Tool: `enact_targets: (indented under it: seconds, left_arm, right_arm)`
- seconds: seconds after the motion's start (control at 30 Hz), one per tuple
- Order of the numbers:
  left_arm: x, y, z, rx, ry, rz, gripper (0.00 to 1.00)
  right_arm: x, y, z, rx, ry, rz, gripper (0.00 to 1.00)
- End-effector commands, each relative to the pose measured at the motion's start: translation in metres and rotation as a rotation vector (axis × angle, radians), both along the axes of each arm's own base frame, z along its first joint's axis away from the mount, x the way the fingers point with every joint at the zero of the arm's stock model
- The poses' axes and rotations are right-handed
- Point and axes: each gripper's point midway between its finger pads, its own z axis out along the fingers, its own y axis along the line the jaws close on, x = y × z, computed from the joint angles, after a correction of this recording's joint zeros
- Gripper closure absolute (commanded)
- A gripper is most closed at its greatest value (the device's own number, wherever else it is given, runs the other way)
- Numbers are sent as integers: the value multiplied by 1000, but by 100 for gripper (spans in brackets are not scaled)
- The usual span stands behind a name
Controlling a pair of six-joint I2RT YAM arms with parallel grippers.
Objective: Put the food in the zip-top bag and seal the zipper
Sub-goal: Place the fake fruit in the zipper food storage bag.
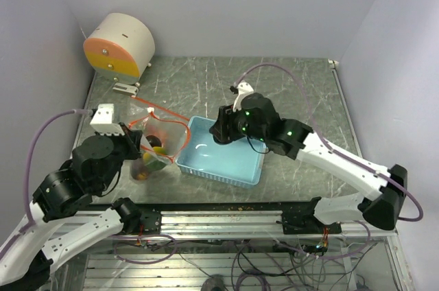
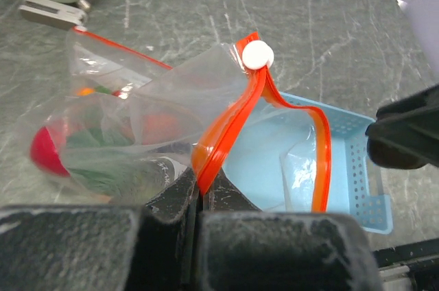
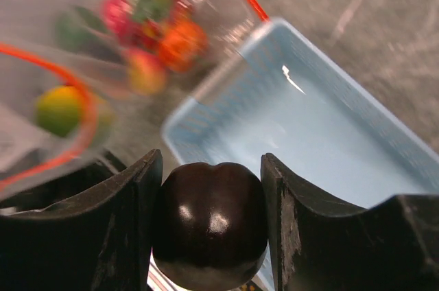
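Note:
The clear zip-top bag (image 1: 159,141) with an orange zipper strip (image 2: 230,123) and white slider (image 2: 258,54) stands open left of the basket. Inside it lie several toy foods, a yellow-green piece and a dark one among them; the red pieces are in a second bag behind it. My left gripper (image 2: 197,191) is shut on the bag's zipper rim and holds the mouth up. My right gripper (image 3: 209,219) is shut on a dark purple piece (image 3: 209,222) and hangs over the basket's left end, close to the bag mouth; in the top view (image 1: 221,132) the piece is hidden by the gripper.
A light blue plastic basket (image 1: 236,167) sits mid-table, its floor bare, touching the bag's right side. A white and orange round device (image 1: 120,45) stands at the back left. White walls close in on both sides.

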Motion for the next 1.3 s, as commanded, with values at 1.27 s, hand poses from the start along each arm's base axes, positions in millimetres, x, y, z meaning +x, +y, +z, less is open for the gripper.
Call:
enact_targets:
  seconds: [1.27]
  left_arm:
    - [64,-191,-55,-319,22,-409,93]
  right_arm:
    - [-56,-9,85,249,-268,314,100]
